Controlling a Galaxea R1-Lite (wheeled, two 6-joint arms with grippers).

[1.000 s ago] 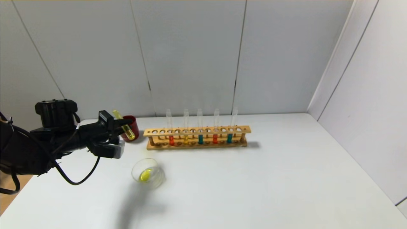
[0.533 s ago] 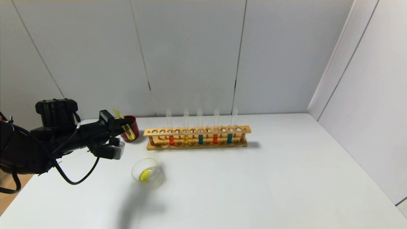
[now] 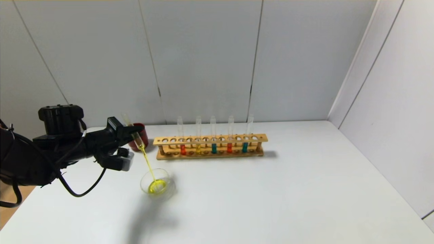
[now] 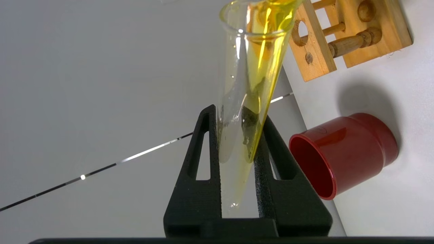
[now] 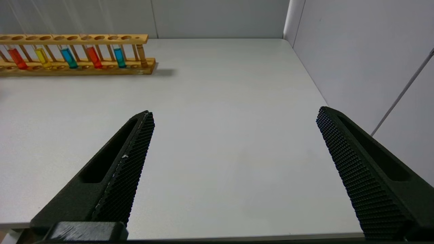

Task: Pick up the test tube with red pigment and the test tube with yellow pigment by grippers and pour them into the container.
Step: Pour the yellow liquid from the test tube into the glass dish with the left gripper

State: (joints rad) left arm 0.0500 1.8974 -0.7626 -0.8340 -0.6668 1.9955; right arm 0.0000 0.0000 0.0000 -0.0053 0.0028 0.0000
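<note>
The left gripper point(image 3: 133, 131) is up above the left side of the white table point(image 3: 271, 196), and it is squeezed tight on the yellow tube point(image 3: 135, 135). In the left wrist view, the two black fingers point(image 4: 203, 162) press on the glass near its round end. The yellow tube point(image 4: 249, 84) is tipped over, with its open mouth pointing down. A thin yellow stream point(image 3: 148, 164) runs from the mouth into the dish point(image 3: 158, 184). The dish is clear and round, and it sits on the table near the front, just below the gripper. A little pool of yellow point(image 3: 156, 187) lies at the bottom of it. A red cup point(image 3: 142, 135) stands behind the gripper, close to the wall. Next to the cup is a long wooden rack point(image 3: 210, 146). Five tubes stand up straight in it. From the left they hold red, yellow, teal, red and teal. The red tube point(image 3: 182, 149) nearest the cup is the first one in the rack. No gripper is touching it. The right gripper point(image 5: 234, 142) is off on the right side, high by the near edge of the table, far from the rack point(image 5: 74, 51). Its fingers are spread wide apart and there is nothing between them.
</note>
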